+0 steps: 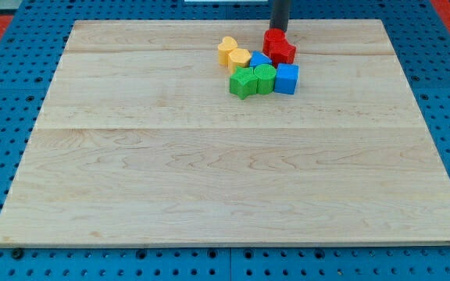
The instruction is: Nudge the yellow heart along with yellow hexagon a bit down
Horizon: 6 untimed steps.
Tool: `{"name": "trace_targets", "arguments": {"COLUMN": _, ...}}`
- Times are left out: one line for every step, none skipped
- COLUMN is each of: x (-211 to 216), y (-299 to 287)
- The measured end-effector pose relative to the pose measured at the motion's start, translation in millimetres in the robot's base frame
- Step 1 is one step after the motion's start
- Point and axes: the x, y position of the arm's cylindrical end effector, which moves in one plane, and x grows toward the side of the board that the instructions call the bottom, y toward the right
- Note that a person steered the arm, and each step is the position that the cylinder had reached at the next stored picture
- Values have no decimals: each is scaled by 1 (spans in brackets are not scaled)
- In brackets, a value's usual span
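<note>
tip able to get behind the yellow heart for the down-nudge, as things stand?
Probably yes. My tip sits at the red block, to the view's right of the yellow heart. Bare board above the heart leaves a path around.

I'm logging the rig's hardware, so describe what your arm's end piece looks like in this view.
Only a short stretch of the rod shows: a straight, dark grey cylinder, plain, with no visible markings or cables. It enters from the view's top edge; my tip ends just behind the red blocks. The arm above it is out of frame.
</note>
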Motion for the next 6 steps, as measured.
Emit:
{"name": "trace_targets", "arguments": {"x": 13, "y": -8}}
{"name": "trace_targets", "arguments": {"x": 33, "y": -10}}
{"name": "trace_targets", "arguments": {"x": 17, "y": 3}}
{"name": "trace_targets", "arguments": {"x": -6, "y": -48}}
{"name": "trace_targets", "arguments": {"x": -6, "y": -83}}
{"name": "trace_targets", "arguments": {"x": 7, "y": -86}}
